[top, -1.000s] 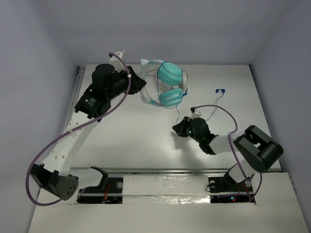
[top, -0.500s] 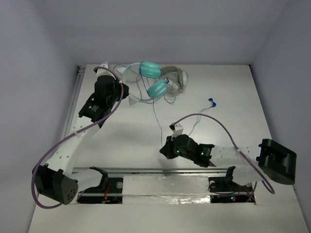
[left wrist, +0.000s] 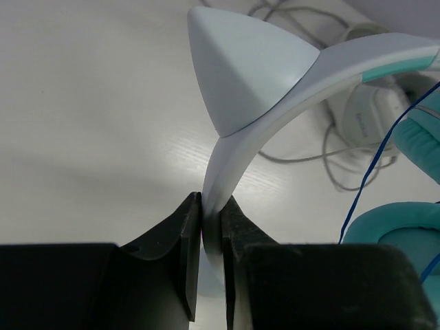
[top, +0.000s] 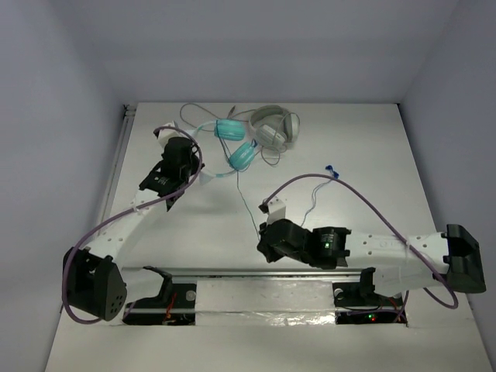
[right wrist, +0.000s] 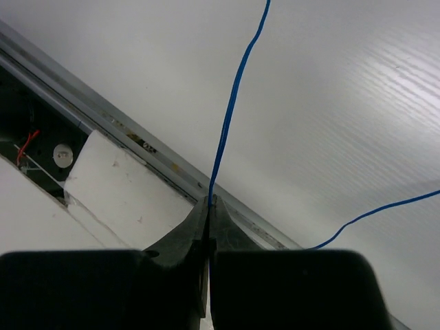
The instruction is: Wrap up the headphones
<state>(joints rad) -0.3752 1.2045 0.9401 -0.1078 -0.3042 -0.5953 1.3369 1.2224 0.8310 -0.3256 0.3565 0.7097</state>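
The teal headphones (top: pixel 232 143) hang over the back of the table, ear cups side by side. Their pale headband (left wrist: pixel 275 96) carries a cat-ear point and runs down into my left gripper (left wrist: pixel 212 227), which is shut on it. In the top view the left gripper (top: pixel 203 172) sits just left of the cups. A thin blue cable (top: pixel 246 198) runs from the cups toward the near edge, taut. My right gripper (right wrist: pixel 209 201) is shut on this cable (right wrist: pixel 230 117) above the front rail. The right gripper (top: pixel 263 240) is raised over the table's front middle. The cable's plug end (top: pixel 332 170) lies to the right.
Grey-white headphones (top: pixel 273 125) with a grey cable (top: pixel 194 112) lie right behind the teal pair, lower down on the table. A metal rail (top: pixel 232 273) runs along the near edge, seen close under the right gripper as the rail (right wrist: pixel 96 110). Walls close in left, right and behind.
The left gripper swung the headphones down and to the left, showing the grey-white pair behind. The right gripper drew the cable toward the front-left, and its arm stretched out along the rail.
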